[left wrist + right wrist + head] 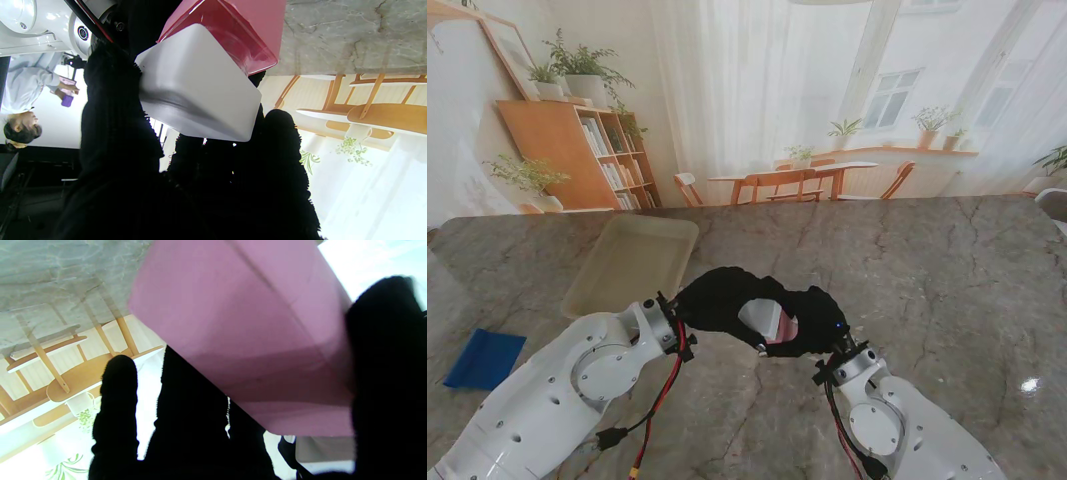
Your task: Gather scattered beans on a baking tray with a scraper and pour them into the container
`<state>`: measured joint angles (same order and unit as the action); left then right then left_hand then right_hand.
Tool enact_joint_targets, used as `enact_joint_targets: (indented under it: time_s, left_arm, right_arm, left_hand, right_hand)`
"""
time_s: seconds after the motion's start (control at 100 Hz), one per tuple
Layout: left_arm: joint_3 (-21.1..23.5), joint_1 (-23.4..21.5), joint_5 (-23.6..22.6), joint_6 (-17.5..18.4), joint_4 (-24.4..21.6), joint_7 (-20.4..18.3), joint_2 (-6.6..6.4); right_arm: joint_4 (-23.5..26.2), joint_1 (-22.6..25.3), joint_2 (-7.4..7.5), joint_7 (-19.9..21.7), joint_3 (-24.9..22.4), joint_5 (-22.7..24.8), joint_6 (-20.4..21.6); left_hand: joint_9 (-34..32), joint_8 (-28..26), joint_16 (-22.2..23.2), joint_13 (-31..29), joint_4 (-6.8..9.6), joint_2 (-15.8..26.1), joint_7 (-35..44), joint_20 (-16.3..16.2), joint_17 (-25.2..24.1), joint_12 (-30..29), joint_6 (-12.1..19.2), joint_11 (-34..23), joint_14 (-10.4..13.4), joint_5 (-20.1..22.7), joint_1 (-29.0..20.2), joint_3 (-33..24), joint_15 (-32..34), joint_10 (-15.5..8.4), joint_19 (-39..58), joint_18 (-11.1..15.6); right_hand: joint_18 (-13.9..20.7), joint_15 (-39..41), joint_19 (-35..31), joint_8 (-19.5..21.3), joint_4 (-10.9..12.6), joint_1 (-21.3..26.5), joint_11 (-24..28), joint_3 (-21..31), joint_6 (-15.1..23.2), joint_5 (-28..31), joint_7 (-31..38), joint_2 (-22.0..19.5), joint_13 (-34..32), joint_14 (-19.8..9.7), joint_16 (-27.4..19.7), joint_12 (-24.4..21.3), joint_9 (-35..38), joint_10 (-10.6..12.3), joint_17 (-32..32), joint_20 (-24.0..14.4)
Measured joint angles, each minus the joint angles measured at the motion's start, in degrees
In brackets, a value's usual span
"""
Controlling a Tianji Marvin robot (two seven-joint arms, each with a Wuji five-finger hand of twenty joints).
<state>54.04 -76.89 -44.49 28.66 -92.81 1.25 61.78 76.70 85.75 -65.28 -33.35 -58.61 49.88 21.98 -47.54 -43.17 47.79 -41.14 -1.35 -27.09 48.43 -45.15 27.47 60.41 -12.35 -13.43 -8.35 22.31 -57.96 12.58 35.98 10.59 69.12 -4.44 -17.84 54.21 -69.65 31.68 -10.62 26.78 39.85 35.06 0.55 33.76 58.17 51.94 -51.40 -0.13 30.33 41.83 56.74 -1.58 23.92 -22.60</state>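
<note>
Pouring stage, apparently: left hand [717,300] grips white container [196,86] against pink container [253,336] clasped by right hand [812,320], both near baking tray [632,262]; beans unseen.

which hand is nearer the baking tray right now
Left. The left hand, shut on the white container, sits just nearer to me than the baking tray. The right hand, holding the pink container, lies farther right.

Left hand [717,300] and right hand [812,325] meet at center; baking tray [632,265] at 10 o'clock, blue scraper [484,358] at 8.
</note>
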Motion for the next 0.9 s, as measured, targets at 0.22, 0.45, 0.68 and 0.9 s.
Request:
enact_joint_targets:
  time_s: [0.22,0.45,0.68,0.9]
  left_arm:
    - [-0.79,-0.2,3.93,-4.33,0.61,1.4,0.55]
    - [-0.27,-2.08,7.7,-8.08,0.57,1.64,1.54]
    - [-0.04,-2.66,7.78,-8.18,0.27,1.66,1.64]
    - [0.47,-1.91,6.78,-1.31,1.19,-0.31,1.23]
  right_arm:
    - [-0.63,-0.05,-0.69,-0.68,0.37,-2.13,-0.57]
    - [-0.1,0.31,-1.03,-1.45,0.05,-2.09,-1.02]
    - [-0.31,0.42,-1.16,-3.04,0.13,-1.86,-1.16]
    - [-0.15,0.73,-1.2,-3.09,-0.1,-2.08,-1.14]
  left_hand:
    - [-0.1,0.01,0.0,0.01,0.0,0.0,-2.9,-0.02,-0.02,0.0,0.51,0.0,-0.08,1.46,0.0,0.0,0.03,0.07,-0.58,-0.08]
    - [-0.39,-0.28,-0.3,0.01,0.0,0.02,-4.85,-0.71,-0.02,-0.09,0.51,0.4,-0.46,2.17,0.0,-0.02,0.2,0.48,-0.46,-0.76]
    - [3.33,-1.75,-5.1,1.59,0.01,3.27,-17.77,-0.63,-5.82,-10.59,0.64,-0.61,-0.95,3.58,-0.41,-2.02,-5.08,0.49,-6.69,-3.56]
    - [6.23,0.71,-14.02,3.15,0.02,3.28,-25.67,2.8,-10.8,-16.34,2.87,5.94,-0.95,3.63,-5.41,-5.09,-17.21,1.08,-17.14,-4.35]
  right_hand:
    - [-0.01,0.02,0.0,-0.01,-0.99,0.01,0.0,1.15,-0.77,0.0,0.0,0.0,-0.01,0.23,0.01,0.0,0.0,-0.37,0.02,0.0]
    - [-0.04,0.02,0.0,-0.01,-1.1,0.01,0.0,1.15,-0.87,0.0,0.0,0.0,-0.01,0.24,0.05,0.0,0.01,-0.43,0.02,0.0]
    - [-0.04,0.18,0.0,-0.04,-1.58,0.01,0.02,1.73,-1.33,0.0,0.0,-0.05,-0.01,0.24,0.1,0.0,0.11,-0.47,0.02,0.0]
    - [-0.04,0.26,0.0,-0.04,-1.61,0.01,0.02,1.77,-1.4,0.01,0.0,0.16,-0.01,0.24,0.11,-0.01,0.12,-0.48,0.02,0.0]
